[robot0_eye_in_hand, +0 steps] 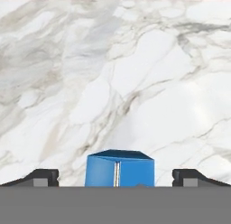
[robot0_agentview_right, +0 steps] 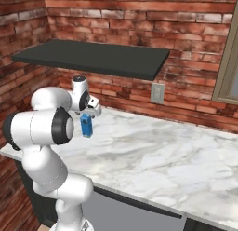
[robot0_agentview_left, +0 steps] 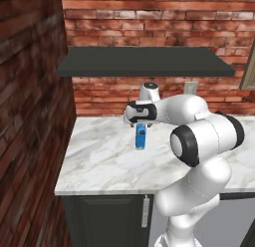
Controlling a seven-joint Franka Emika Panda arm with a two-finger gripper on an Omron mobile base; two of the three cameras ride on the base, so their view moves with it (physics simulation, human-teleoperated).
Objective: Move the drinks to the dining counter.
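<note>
One of the drinks, a slim blue carton (robot0_agentview_left: 141, 137) with a gabled top, stands upright on the narrow marble worktop (robot0_agentview_left: 99, 161) below the dark wall shelf. My gripper (robot0_agentview_left: 141, 125) hangs straight above it, pointing down. In the hand view the carton (robot0_eye_in_hand: 119, 169) sits centred between the two dark fingertips (robot0_eye_in_hand: 43, 177), with a wide gap on each side, so my gripper (robot0_eye_in_hand: 116, 178) is open and touches nothing. From the right base view the carton (robot0_agentview_right: 86, 125) shows just under the gripper (robot0_agentview_right: 88, 114). The dining counter is out of view.
A dark shelf (robot0_agentview_left: 144, 61) juts from the brick back wall above the arm. A brick side wall (robot0_agentview_left: 30, 116) closes the worktop's left end. On the back wall are an outlet (robot0_agentview_right: 157, 92) and, further right, a window frame (robot0_agentview_right: 228, 62). The marble runs on to the right.
</note>
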